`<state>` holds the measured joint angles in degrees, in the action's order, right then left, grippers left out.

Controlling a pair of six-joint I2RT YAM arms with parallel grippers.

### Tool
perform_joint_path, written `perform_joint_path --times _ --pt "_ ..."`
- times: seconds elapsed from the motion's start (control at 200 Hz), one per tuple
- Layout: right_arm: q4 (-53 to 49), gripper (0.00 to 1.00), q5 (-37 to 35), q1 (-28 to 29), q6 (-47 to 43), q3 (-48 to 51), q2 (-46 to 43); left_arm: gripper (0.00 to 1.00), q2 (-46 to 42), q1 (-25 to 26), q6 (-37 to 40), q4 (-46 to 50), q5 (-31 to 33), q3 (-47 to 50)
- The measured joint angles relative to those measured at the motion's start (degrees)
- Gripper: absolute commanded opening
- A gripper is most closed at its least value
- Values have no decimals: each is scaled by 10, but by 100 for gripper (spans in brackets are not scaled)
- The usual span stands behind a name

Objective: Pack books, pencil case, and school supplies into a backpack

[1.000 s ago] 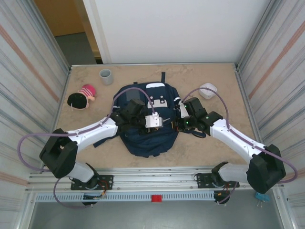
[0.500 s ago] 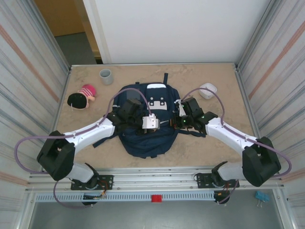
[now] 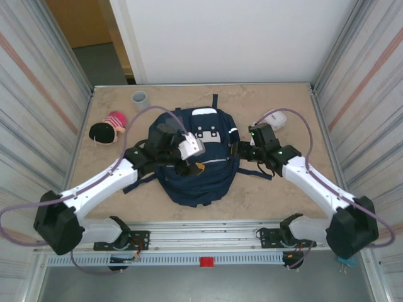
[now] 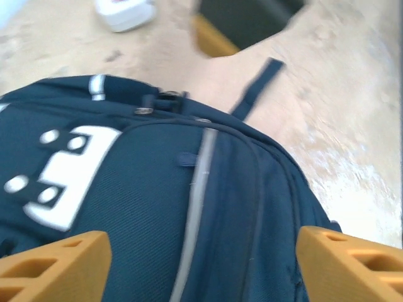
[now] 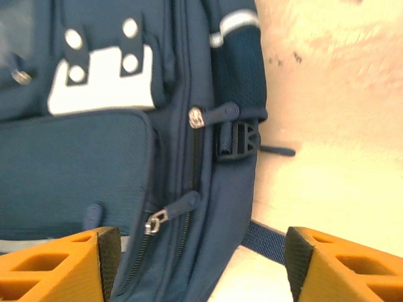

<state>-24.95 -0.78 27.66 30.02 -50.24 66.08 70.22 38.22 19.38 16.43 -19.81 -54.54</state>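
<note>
The navy backpack (image 3: 200,165) lies flat in the middle of the table, white patches toward the far end. My left gripper (image 3: 192,165) hovers over its front panel. In the left wrist view its orange fingers (image 4: 53,264) stand wide apart over the fabric and grey stripe (image 4: 196,195), holding nothing. My right gripper (image 3: 243,151) is at the backpack's right edge, open. In the right wrist view its fingers (image 5: 60,267) straddle the side zipper pulls (image 5: 165,216) and a strap (image 5: 267,242). The zippers look closed. The books and pencil case are out of view.
A grey cup (image 3: 140,99) stands at the back left. A pink-striped and black soft item (image 3: 107,131) lies left of the backpack. A white container (image 3: 275,119) sits at the back right. Metal walls close in both sides of the table.
Both grippers have gone from shut to open. The left gripper has lifted and shifted slightly left over the backpack; the right has drawn back a little to the right edge.
</note>
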Motion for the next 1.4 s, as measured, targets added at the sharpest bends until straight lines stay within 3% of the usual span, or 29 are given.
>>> perform_joint_path --times 0.256,0.516,0.707,0.972,1.223,1.398 --pt "-5 71 39 1 7 -25 -5 87 -48 -62 -199 16 80 26" --pt "50 66 56 64 39 -12 146 82 7 -74 -283 2 137 157" --pt "119 65 46 79 78 47 225 78 55 -73 -306 -52 152 206" --pt "153 66 40 39 87 46 238 79 139 -72 -306 -78 170 143" --pt "151 66 48 -33 40 -33 306 83 247 -77 -298 -121 184 41" --pt "81 67 63 -66 0 -91 297 91 203 -79 -292 -121 206 30"
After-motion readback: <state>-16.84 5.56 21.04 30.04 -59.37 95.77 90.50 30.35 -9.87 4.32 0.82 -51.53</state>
